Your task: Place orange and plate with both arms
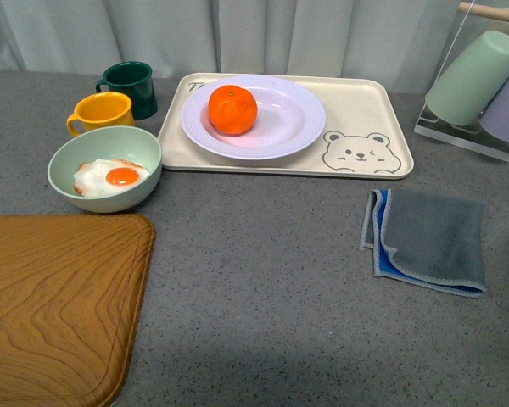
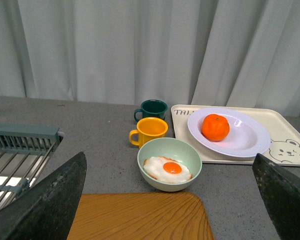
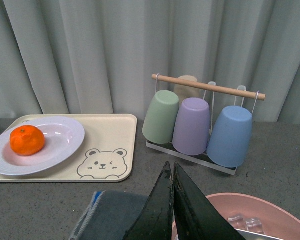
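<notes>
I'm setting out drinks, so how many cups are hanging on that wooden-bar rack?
4: green cup, purple cup, blue cup in front, and a beige cup mostly hidden behind them. More could be hidden.

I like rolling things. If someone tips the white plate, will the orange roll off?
Probably. The orange is round and sits loose in the plate, so a tilt would likely set it rolling. The raised rim might slow it. Its dimpled skin looks easy to grip.

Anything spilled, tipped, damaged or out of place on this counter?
Nothing stands out. The orange sits in the white plate on the bear tray, the fried egg stays inside the green bowl, both mugs stand upright, and the grey cloth lies folded.
</notes>
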Controlling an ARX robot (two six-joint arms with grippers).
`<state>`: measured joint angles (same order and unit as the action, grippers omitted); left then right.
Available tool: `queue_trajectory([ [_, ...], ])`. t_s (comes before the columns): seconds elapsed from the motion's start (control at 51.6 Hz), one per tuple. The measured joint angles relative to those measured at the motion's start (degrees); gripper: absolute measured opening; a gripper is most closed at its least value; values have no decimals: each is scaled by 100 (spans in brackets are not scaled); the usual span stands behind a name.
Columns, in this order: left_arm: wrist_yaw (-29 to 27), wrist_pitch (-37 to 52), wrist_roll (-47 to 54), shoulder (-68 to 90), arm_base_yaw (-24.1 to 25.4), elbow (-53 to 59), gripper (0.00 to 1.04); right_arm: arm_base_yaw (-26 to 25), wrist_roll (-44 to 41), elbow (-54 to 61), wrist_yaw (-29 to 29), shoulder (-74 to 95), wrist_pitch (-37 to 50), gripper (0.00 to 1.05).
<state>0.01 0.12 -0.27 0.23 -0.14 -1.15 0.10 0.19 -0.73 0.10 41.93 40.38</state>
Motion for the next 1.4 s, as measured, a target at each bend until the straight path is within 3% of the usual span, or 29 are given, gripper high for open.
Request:
queue_trajectory([
  [0.543,-2,0,0,0,0,0,98,0,0,44,0,-1867,-1707,1],
  [1.26,-2,0,0,0,0,0,98,0,0,44,-2,-3228,-3053,1],
  [1.395,-2,0,0,0,0,0,98,0,0,39,-7,-4138,-4002,1],
])
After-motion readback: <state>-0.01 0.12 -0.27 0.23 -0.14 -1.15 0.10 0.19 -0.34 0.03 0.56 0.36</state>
